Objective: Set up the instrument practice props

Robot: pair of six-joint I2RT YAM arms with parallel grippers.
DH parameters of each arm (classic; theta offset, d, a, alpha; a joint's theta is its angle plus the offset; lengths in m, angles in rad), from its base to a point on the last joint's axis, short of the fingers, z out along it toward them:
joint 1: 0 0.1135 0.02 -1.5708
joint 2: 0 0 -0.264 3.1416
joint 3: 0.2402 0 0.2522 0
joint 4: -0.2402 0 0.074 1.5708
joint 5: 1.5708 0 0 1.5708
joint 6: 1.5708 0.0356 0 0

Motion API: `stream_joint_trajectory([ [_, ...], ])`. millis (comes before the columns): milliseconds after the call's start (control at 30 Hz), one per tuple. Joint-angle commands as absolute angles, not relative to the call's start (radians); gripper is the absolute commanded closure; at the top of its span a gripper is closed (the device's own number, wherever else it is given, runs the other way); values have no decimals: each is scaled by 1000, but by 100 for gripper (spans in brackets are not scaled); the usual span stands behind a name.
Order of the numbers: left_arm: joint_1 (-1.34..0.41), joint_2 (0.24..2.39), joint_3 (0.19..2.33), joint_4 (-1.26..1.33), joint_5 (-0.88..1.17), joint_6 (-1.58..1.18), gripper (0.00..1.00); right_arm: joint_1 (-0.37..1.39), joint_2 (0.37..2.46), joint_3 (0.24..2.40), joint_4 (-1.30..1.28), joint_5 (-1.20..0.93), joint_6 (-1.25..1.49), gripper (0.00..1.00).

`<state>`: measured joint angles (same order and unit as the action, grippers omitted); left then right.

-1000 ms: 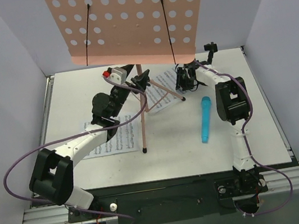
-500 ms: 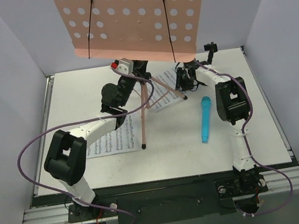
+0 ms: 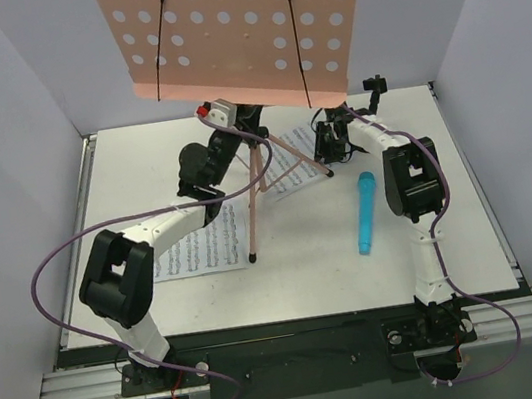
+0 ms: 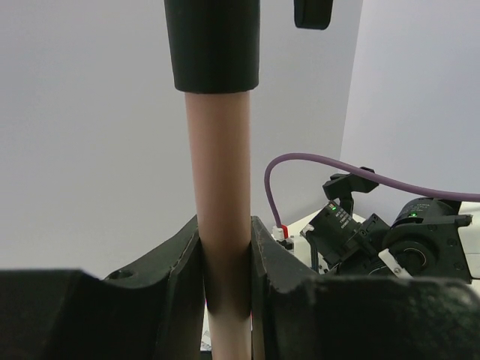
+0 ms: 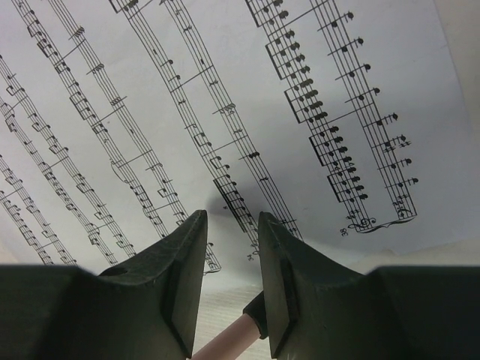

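Note:
The pink perforated music stand [image 3: 234, 27] stands upright at the back of the table on thin tripod legs. My left gripper [image 3: 243, 130] is shut on its pink pole [image 4: 217, 187], just below a black collar [image 4: 212, 45]. One sheet-music page [image 3: 198, 251] lies under the left arm. The other page [image 3: 290, 160] lies beneath the tripod. My right gripper [image 3: 331, 144] hovers low over that page [image 5: 225, 90], jaws a little apart and empty, with a capped leg tip [image 5: 238, 336] under them. The blue microphone [image 3: 363, 212] lies right of centre. The black mic stand [image 3: 373, 89] stands at the back right.
Grey walls close in the table on the left, back and right. The stand's desk overhangs the back of the table above both grippers. Purple cables loop from each arm. The right arm's wrist [image 4: 390, 240] shows close beside the pole.
My left arm swung in to the stand's pole and its jaws closed on it. The stand's desk shifted slightly right. The right arm stayed put over the page.

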<state>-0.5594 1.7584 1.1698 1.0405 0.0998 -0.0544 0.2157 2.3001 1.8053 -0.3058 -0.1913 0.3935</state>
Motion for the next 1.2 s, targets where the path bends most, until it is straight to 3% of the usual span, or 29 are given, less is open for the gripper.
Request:
stream_joint_trajectory([
  [0, -532, 1736, 1253, 1026, 141, -31, 100, 221, 2301, 1770, -456, -140, 400, 70],
  [467, -503, 1658, 1267, 1020, 176, -66, 100, 239, 2263, 1635, -463, -118, 419, 70],
  [1167, -479, 1586, 1304, 1037, 218, -144, 100, 264, 2276, 1623, -440, -124, 405, 70],
])
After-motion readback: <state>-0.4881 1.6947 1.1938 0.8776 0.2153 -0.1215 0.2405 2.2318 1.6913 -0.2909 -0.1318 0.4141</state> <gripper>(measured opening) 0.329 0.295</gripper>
